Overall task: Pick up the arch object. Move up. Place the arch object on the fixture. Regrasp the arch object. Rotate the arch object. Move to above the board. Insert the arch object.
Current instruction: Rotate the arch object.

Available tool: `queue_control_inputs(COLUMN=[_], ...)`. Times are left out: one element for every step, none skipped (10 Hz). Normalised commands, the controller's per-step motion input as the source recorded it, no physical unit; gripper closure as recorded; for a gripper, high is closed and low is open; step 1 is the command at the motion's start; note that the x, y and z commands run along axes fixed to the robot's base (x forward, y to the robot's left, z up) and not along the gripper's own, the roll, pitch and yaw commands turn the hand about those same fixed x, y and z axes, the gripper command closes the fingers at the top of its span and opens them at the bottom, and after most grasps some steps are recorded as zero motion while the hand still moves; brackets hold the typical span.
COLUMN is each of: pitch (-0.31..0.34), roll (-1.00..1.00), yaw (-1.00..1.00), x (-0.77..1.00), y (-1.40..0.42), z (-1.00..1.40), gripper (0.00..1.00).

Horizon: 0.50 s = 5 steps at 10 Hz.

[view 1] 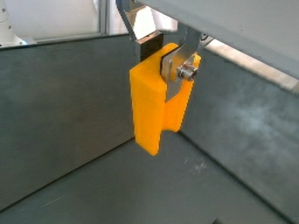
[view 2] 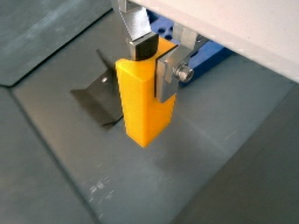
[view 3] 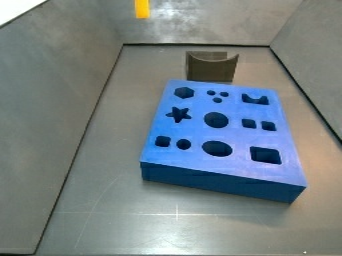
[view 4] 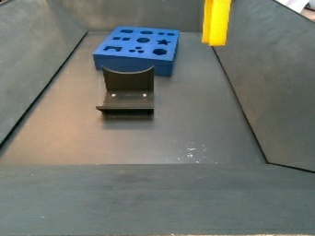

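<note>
My gripper (view 1: pixel 163 59) is shut on the arch object (view 1: pixel 152 105), a yellow-orange oblong block hanging upright from the jaws. One finger's dark pad presses one face and a silver finger plate (view 2: pixel 170 72) presses the opposite face. The arch object (view 4: pixel 216 20) hangs high in the air, well above the floor, and it also shows at the upper edge of a side view (view 3: pixel 143 8). The gripper itself is out of both side views. The fixture (view 4: pixel 125 89), a dark notched block, stands on the floor in front of the blue board (view 4: pixel 138 48). Below the block, a wrist view shows the fixture (view 2: pixel 100 92) and a corner of the board (view 2: pixel 211 54).
Sloping dark grey walls (view 3: pixel 80 110) enclose the floor on all sides. The board (view 3: pixel 221 130) has several dark shaped holes, a star and circles among them. The fixture (view 3: pixel 210 66) sits close behind the board's far edge.
</note>
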Motion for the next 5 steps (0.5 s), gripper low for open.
queue_control_inputs(pitch=[-0.124,-0.114,-0.094,-0.087,-0.085], roll=[-1.00,-0.89,-0.63,-0.38,-0.25], yaw=[-0.13,-0.12,-0.08,-0.06,-0.04], x=[-0.02,-0.03,-0.02,-0.02,-0.01], y=[0.02,0.02,0.02,0.02,0.01], z=[0.00,0.00,0.00,0.00,0.00], gripper=[1.00,1.00,1.00,1.00,1.00])
